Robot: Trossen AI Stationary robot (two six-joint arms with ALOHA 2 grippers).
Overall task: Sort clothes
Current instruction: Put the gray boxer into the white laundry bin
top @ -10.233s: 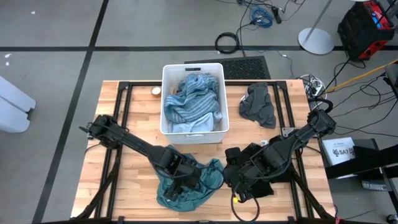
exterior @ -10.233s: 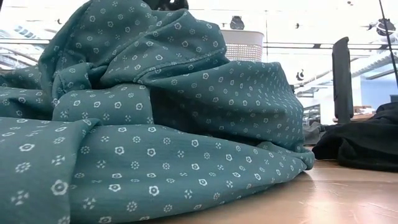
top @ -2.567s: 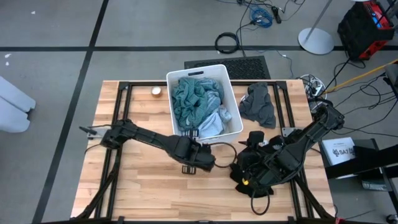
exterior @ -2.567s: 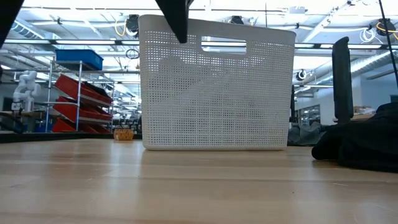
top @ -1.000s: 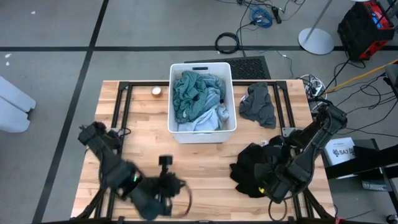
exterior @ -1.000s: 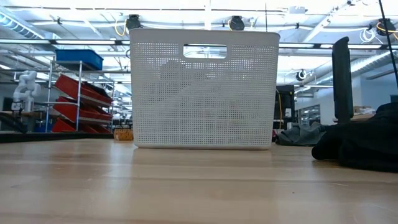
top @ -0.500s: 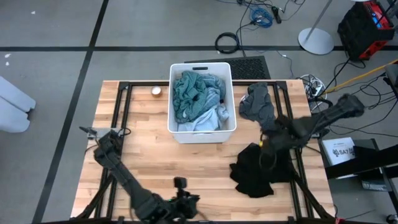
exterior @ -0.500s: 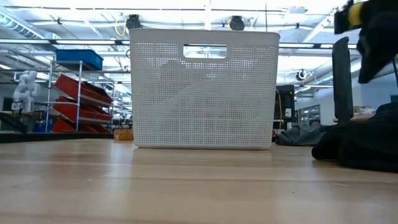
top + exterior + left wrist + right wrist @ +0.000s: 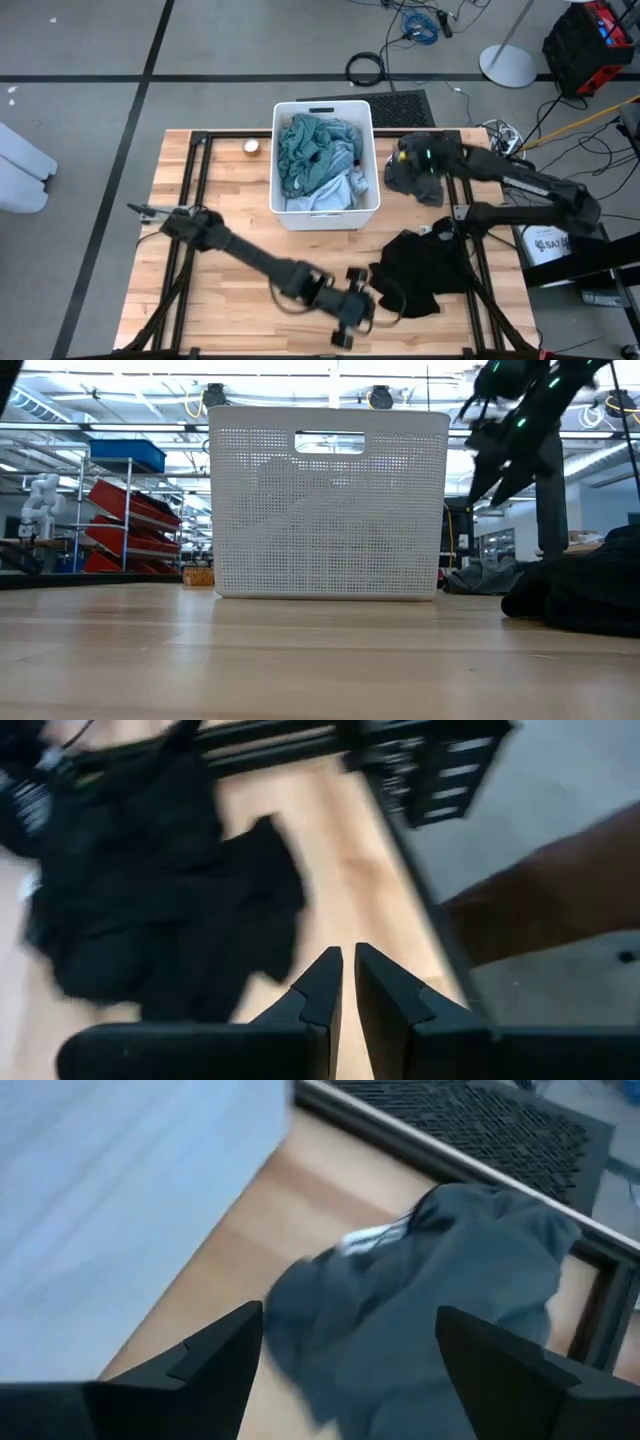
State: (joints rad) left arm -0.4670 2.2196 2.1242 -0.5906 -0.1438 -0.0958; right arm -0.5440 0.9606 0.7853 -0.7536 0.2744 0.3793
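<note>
A white bin (image 9: 283, 170) stands at the table's far middle, holding teal (image 9: 305, 150) and light blue (image 9: 330, 195) clothes. A dark grey garment (image 9: 425, 185) lies flat on the table to its right. A black garment (image 9: 420, 275) lies heaped near the right front. My left gripper (image 9: 372, 300) is shut and holds nothing, just left of the black garment (image 9: 150, 890). My right gripper (image 9: 410, 158) hangs open above the dark grey garment (image 9: 430, 1280), one finger over either side of it, touching nothing.
A small round object (image 9: 251, 147) sits on the table left of the bin. Black frame rails (image 9: 200, 180) cross the wooden top on both sides. Bare wood lies between the bin and the near edge. The bin's perforated wall (image 9: 330, 500) fills the middle of the low view.
My left gripper has swept along the near edge toward the table's right and risen beside the black garment, staying shut. My right gripper has swung from the black garment toward the far edge, turning as it went, and now hangs over the dark grey garment, still open.
</note>
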